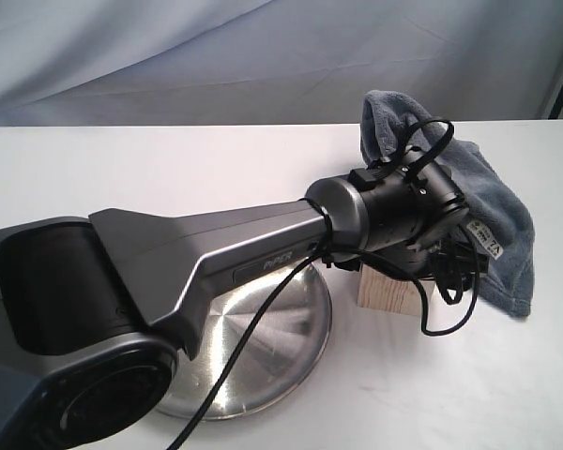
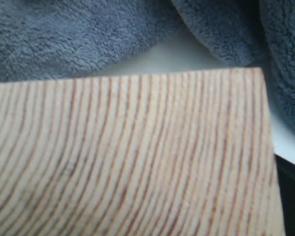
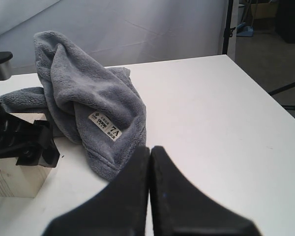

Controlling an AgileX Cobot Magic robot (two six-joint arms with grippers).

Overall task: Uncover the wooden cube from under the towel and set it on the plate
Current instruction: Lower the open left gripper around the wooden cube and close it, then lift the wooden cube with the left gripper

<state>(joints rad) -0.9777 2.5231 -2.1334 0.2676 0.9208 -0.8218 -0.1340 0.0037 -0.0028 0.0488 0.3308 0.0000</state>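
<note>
The wooden cube (image 1: pixel 389 292) rests on the white table just right of the steel plate (image 1: pixel 272 347). Its grained top (image 2: pixel 128 157) fills the left wrist view. My left gripper (image 3: pixel 24 147) is down on the cube (image 3: pixel 14 179); in the exterior view the left arm's wrist (image 1: pixel 403 211) hides its fingers. A dark edge (image 2: pixel 292 196) lies along one side of the cube. The grey-blue towel (image 1: pixel 493 202) is bunched up behind and beside the cube, its white label (image 3: pixel 104 125) showing. My right gripper (image 3: pixel 150 152) hovers shut and empty in front of the towel (image 3: pixel 88 93).
The left arm (image 1: pixel 216 253) stretches across the plate and hides part of it, with a black cable (image 1: pixel 253 328) hanging over the plate. The table's right edge (image 3: pixel 265 93) shows in the right wrist view, with stands beyond it. A grey backdrop (image 1: pixel 263 56) hangs behind.
</note>
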